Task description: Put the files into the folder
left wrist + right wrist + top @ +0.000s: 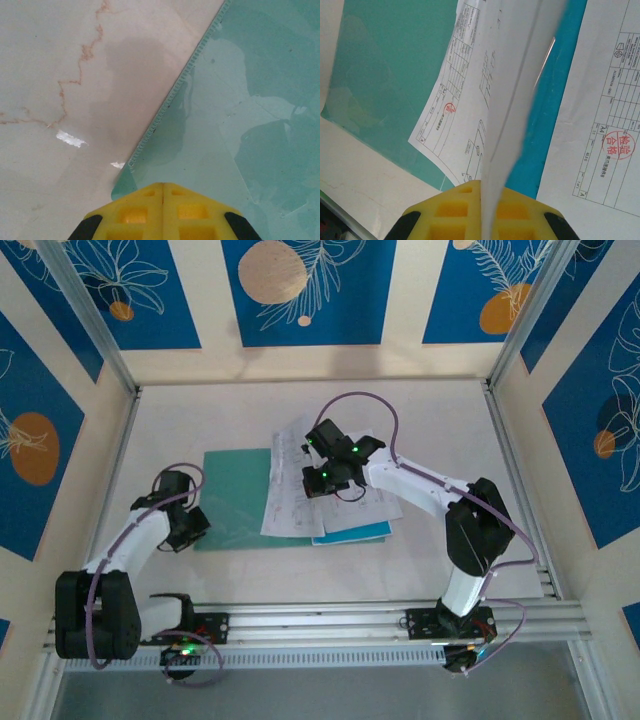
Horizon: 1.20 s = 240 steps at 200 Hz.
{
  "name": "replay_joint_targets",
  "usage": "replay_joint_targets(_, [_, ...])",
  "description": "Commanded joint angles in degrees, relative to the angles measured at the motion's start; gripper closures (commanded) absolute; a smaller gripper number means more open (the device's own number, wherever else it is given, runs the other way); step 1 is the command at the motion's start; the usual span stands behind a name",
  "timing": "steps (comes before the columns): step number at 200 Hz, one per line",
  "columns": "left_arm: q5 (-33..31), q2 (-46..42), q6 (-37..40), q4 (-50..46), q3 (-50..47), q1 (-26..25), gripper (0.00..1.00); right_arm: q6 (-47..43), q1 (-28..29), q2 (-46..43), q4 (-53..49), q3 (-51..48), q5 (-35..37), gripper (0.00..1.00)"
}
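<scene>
Folder (235, 495) is lying flat on the desk (420, 430), left of centre, with the files (295, 490) resting partly across its right edge and the light-blue sheet (365, 532) showing from under the white ones. The white pages are carrying black drawings and title-block tables, with "A4" readable beside a red round stamp (618, 143) whose characters read 检验合格. Left jaws are pressing together at the folder's near corner, though I cannot tell if they are nipping a layer; right jaws are pinching the raised edge of one white sheet (520, 100).
</scene>
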Motion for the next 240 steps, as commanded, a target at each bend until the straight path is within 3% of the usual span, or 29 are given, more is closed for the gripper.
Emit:
replay_joint_targets(1, [0.18, -0.95, -0.61, -0.46, -0.76, 0.79, 0.95, 0.87, 0.02, -0.75, 0.80, -0.42, -1.27, 1.00])
replay_joint_targets(87, [-0.45, 0.97, 0.85, -0.16, -0.59, 2.38, 0.96, 2.18, -4.71, 3.08, 14.05, -6.34, -19.79, 1.00])
replay_joint_targets(143, [-0.65, 3.18, 1.59, 0.84, -0.70, 5.87, 1.00, 1.02, -6.80, 8.58, 17.31, -4.56, -23.28, 1.00])
replay_joint_targets(240, [0.13, 5.11, 0.20, 2.83, -2.70, 6.15, 1.00, 4.89, -5.06, 16.52, 24.01, -0.90, -25.83, 1.00])
